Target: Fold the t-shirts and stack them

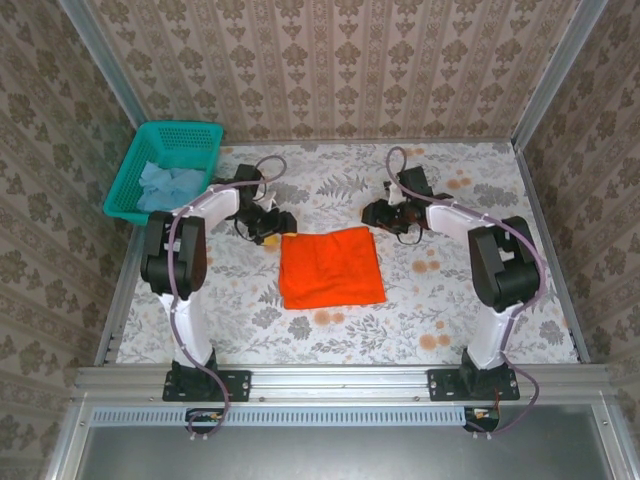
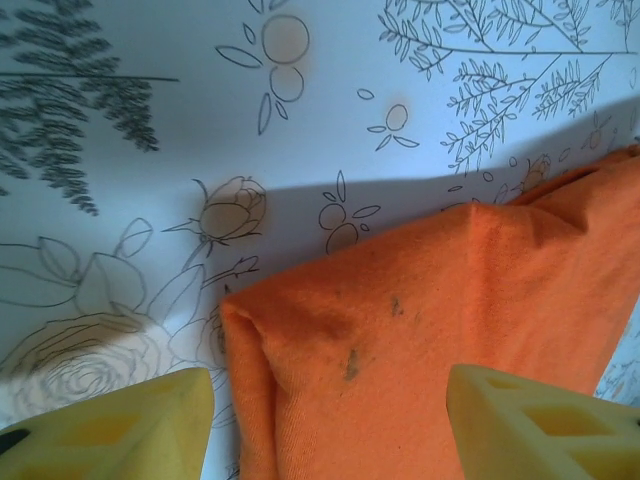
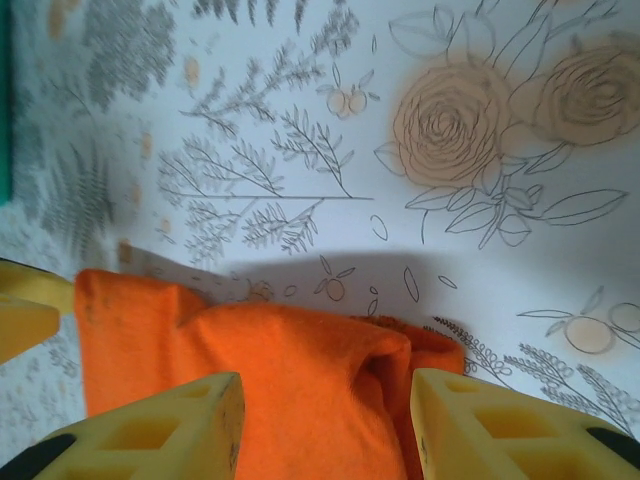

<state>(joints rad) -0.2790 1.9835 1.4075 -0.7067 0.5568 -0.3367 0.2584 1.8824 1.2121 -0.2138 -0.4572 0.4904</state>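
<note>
Straddling corners of the orange t-shirt (image 1: 332, 267) at 11 and 1 o'clock, left gripper (image 1: 268, 225) and right gripper (image 1: 385, 213) stood open, empty; a straight upward lift seemed safest for the fold.

The floral-printed surface (image 1: 450, 300) carries a folded orange t-shirt (image 1: 331, 267) — its far corners just below the left gripper (image 1: 268, 228) and right gripper (image 1: 392, 216) — and a teal basket (image 1: 128, 180), left of the left gripper.
</note>
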